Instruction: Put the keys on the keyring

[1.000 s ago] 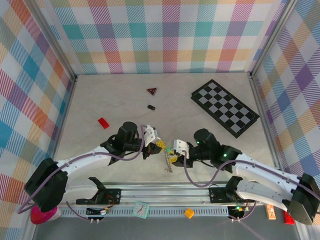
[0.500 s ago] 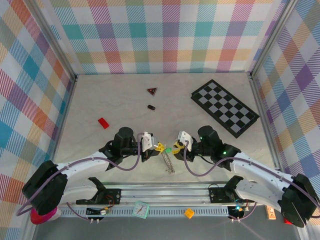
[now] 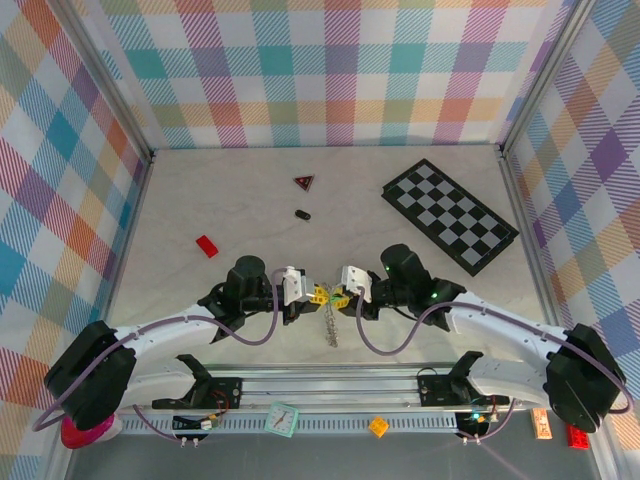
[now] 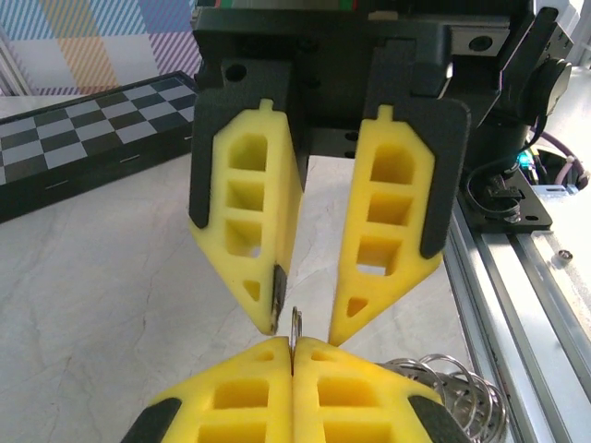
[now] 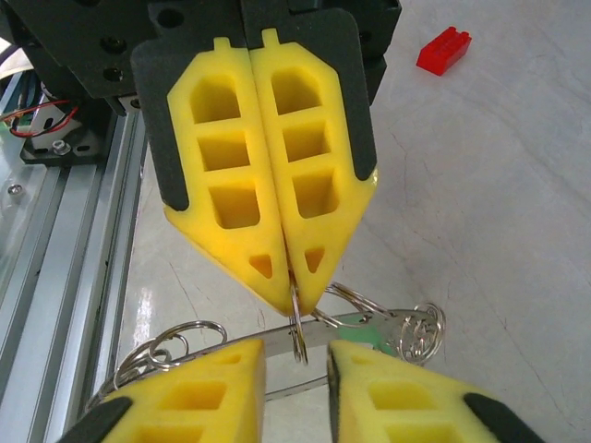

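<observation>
While both arms meet at 6 o'clock on the table [image 3: 200, 200], you've got the left gripper [image 5: 295, 297] fully closed, yellow tips pinching a thin loop of the keyring [image 5: 298, 340]. Your right gripper [image 4: 303, 332] faces it tip to tip, jaws partly apart and straddling that loop. It has nothing clamped, and you can't tell if a pad touches the wire. From the pinch the keys [image 3: 331, 328] trail in a bunch toward 6 o'clock. In the right wrist view one flat key sits at 3 o'clock of the loop, with spare ring coils at 9 o'clock. The chequered board [image 3: 450, 215] is at 2 o'clock and the red brick [image 3: 207, 246] at 9 o'clock, both well apart from the grippers.
</observation>
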You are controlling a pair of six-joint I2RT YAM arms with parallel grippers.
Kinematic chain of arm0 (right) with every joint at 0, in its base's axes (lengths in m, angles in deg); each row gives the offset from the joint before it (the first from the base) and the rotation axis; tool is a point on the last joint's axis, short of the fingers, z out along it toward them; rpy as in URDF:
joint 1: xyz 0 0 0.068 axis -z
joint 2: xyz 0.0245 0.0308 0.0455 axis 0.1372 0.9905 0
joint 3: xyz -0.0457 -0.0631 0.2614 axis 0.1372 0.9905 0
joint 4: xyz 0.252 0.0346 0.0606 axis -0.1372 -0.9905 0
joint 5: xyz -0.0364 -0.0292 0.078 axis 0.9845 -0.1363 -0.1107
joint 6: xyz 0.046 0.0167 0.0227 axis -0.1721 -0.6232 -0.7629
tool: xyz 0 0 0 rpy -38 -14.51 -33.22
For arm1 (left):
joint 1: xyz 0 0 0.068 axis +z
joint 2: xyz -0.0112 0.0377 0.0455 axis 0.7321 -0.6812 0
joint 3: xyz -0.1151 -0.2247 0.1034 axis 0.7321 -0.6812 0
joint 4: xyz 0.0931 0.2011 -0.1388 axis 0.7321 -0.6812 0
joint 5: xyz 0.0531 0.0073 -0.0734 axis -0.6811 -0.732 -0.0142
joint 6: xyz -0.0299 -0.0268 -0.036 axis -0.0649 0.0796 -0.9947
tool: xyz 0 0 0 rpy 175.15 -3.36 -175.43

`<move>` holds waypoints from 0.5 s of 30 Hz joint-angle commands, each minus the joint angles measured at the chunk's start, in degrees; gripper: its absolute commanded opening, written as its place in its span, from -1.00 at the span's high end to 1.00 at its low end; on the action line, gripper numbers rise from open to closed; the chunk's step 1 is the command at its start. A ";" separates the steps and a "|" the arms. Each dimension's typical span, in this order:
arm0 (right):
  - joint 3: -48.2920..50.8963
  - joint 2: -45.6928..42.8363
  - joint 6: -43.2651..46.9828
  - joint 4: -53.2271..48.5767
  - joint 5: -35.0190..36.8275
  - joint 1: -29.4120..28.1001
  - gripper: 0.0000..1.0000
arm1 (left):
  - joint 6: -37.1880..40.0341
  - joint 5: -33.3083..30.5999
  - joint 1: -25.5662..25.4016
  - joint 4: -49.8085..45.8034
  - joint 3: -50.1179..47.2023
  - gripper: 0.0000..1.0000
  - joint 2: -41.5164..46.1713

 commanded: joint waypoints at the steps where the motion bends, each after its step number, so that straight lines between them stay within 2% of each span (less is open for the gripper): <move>1: -2.06 0.52 1.82 1.73 -2.37 -0.45 0.59 | 0.99 2.36 -0.45 3.24 -0.56 1.00 1.06; 5: -2.17 1.11 1.77 2.34 -2.39 -0.45 0.71 | 0.50 2.51 -0.44 4.08 -0.83 1.00 0.91; 10: -2.36 1.38 1.37 3.02 -2.06 -0.45 1.00 | -0.29 1.68 -0.37 4.24 -0.83 1.00 0.93; 12: -2.40 1.15 1.51 2.89 -2.06 -0.45 1.00 | -0.69 0.30 -0.40 3.14 -0.81 1.00 1.34; 15: -2.87 0.91 1.97 1.99 -2.50 -0.45 1.00 | -0.21 -0.76 -0.45 -1.17 0.23 0.89 2.04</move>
